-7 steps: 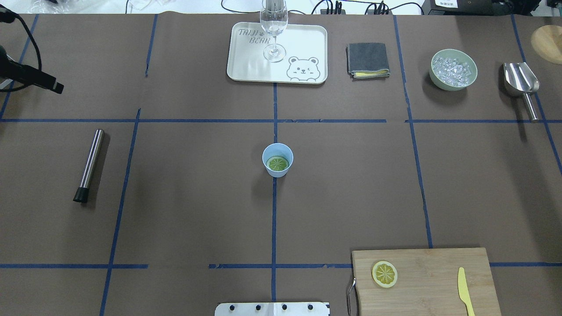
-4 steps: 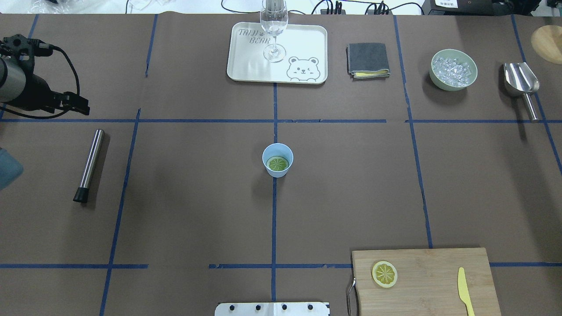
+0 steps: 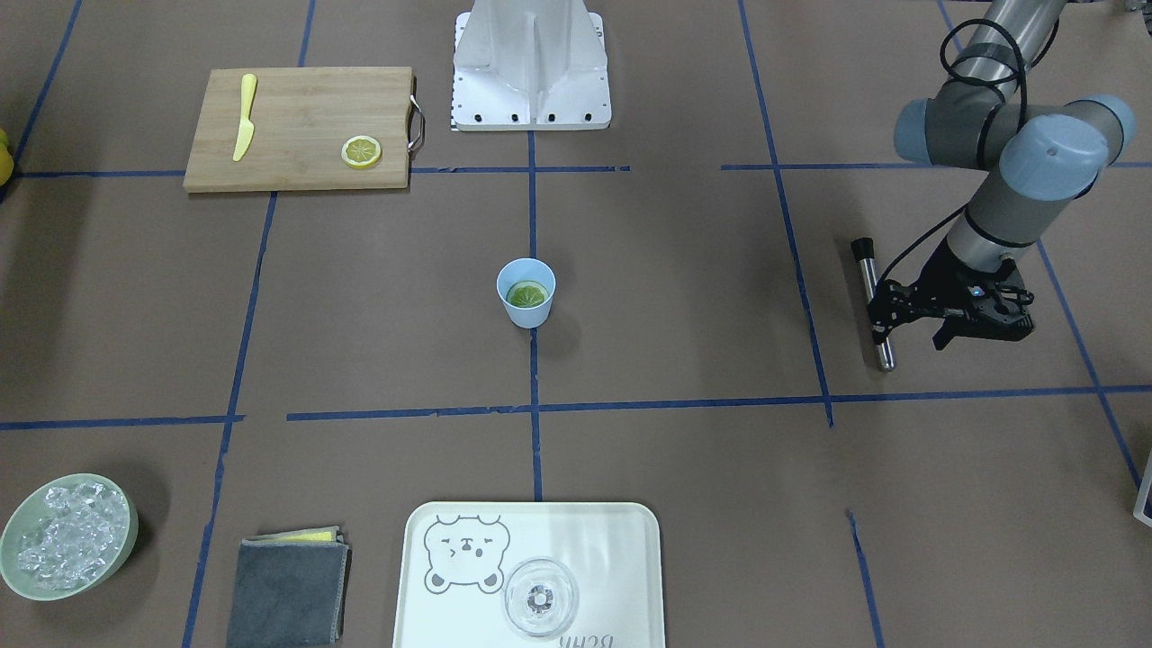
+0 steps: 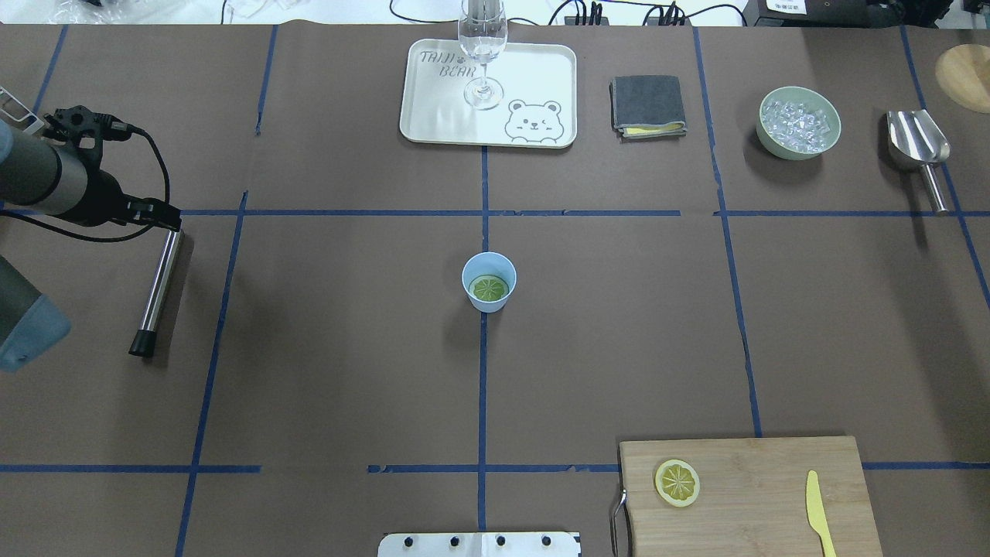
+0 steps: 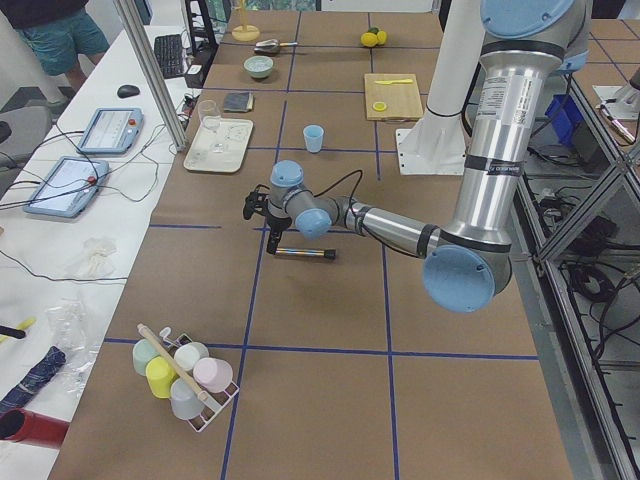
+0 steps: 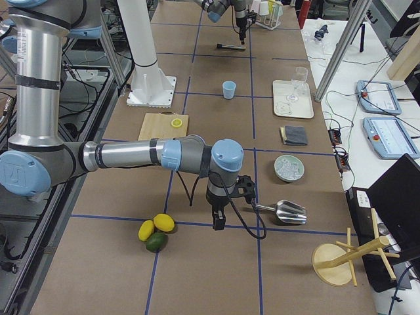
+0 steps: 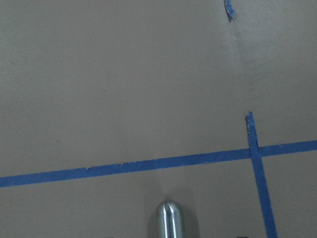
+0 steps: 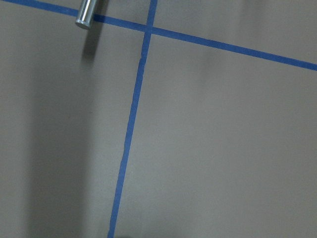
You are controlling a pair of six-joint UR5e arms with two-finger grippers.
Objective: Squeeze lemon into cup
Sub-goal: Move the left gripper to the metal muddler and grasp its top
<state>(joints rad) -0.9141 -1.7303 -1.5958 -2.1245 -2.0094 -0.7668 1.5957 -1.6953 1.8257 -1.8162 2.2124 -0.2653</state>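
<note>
The light-blue cup [image 4: 489, 298] stands at the table's centre, also in the front-facing view [image 3: 526, 313]. A greenish lemon slice [image 4: 489, 289] lies flat inside it. A second yellow slice [image 4: 677, 483] lies on the wooden cutting board [image 4: 773, 472]. My left gripper [image 4: 164, 216] hangs over the far end of a steel rod [image 4: 157, 290] at the left, far from the cup. Its jaws are open. My right gripper [image 6: 217, 225] shows only in the exterior right view, high over the table near the scoop. It is open.
A yellow knife [image 4: 818, 510] lies on the board. At the back are a bear tray [image 4: 441, 116] with a clear glass [image 4: 483, 54], a grey cloth [image 4: 648, 106], a green bowl of ice [image 4: 798, 143] and a metal scoop [image 4: 920, 147].
My left arm has come in from the left edge and moved right and nearer, so its gripper now sits over the rod's far end. Cup and slices have not moved.
</note>
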